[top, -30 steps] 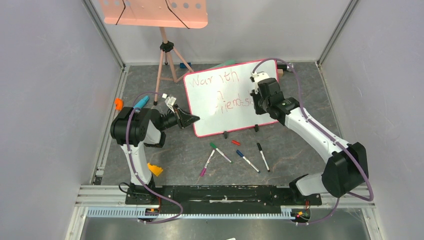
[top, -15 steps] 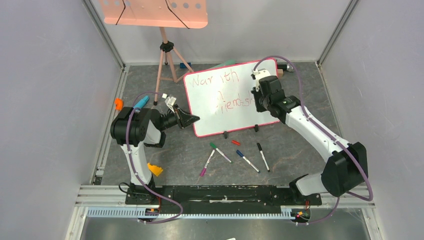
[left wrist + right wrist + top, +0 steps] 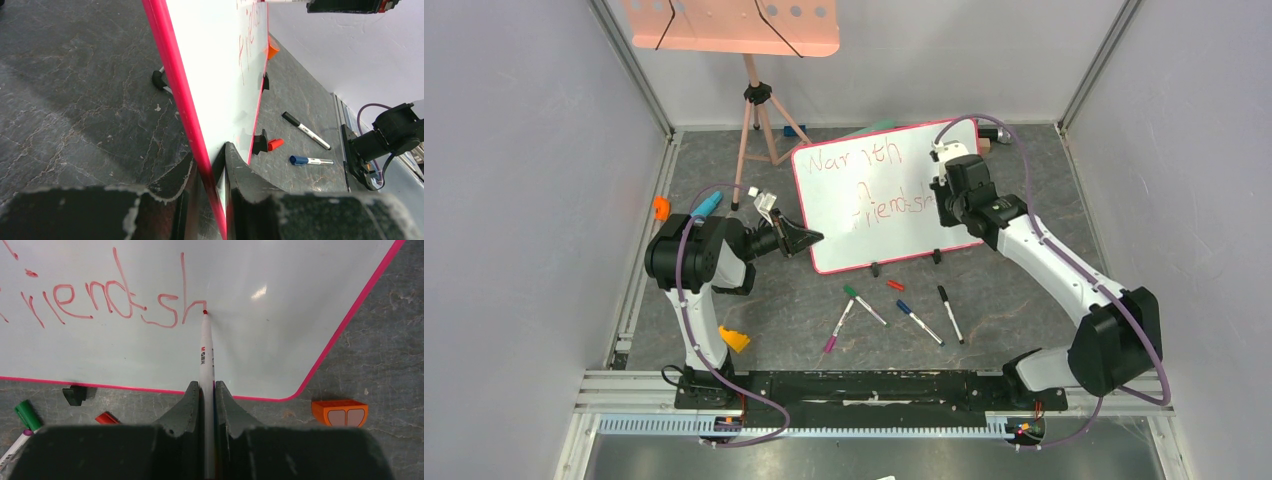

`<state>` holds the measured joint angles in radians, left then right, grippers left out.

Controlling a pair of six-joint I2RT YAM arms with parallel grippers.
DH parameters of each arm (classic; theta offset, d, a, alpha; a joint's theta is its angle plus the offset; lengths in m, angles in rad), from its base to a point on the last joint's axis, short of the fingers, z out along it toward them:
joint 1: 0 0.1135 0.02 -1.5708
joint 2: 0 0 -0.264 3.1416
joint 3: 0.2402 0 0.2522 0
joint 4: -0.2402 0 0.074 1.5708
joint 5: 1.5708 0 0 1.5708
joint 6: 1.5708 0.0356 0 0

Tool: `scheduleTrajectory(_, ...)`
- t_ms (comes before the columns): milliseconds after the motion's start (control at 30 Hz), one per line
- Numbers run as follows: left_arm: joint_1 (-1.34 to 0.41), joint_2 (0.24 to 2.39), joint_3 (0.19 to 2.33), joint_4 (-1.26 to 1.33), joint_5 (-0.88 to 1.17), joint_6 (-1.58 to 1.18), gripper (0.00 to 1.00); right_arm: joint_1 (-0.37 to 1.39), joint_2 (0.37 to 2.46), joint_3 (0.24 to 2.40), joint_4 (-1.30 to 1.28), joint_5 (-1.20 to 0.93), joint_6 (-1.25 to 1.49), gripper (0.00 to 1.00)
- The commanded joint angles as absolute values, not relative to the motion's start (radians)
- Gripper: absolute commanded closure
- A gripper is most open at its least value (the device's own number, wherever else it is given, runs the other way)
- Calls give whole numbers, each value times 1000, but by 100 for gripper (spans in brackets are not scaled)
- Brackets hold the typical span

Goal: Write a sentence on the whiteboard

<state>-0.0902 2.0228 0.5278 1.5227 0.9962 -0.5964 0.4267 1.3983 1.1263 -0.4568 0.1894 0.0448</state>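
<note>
While closing the "h" in the sentence, press lightly with right fingers clamped on the red marker, bracing with left fingers pinched onto the whiteboard rim

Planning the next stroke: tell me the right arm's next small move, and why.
Probably drag the red marker tip straight down the whiteboard: it sits at the top of the unfinished h's hump, and the sentence stops at "friendsh".
</note>
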Motion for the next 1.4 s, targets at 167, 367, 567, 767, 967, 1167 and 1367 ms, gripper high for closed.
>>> scheduleTrajectory(167,-72,2057,543,1557,880,-489,98,416,1372,1053,-436,182,61,100)
scheduleTrajectory(367,-73,2057,542,1557,881,-491,98,414,1346,1109,-447,180,45,100)
scheduleTrajectory(567,-72,2057,542,1557,881,-492,98,415,1260,1119,-376,203,28,100)
scheduleTrajectory(767,-72,2058,543,1557,881,-492,97,416,1305,1153,-377,199,29,100)
scheduleTrajectory(967,-72,2056,543,1557,884,-491,97,416,1362,1191,-385,227,31,100)
scheduleTrajectory(1167,-72,2056,542,1557,885,-488,97,413,1402,1204,-399,262,35,100)
scheduleTrajectory(1367,-72,2056,541,1557,885,-488,97,410,1417,1203,-420,307,47,100)
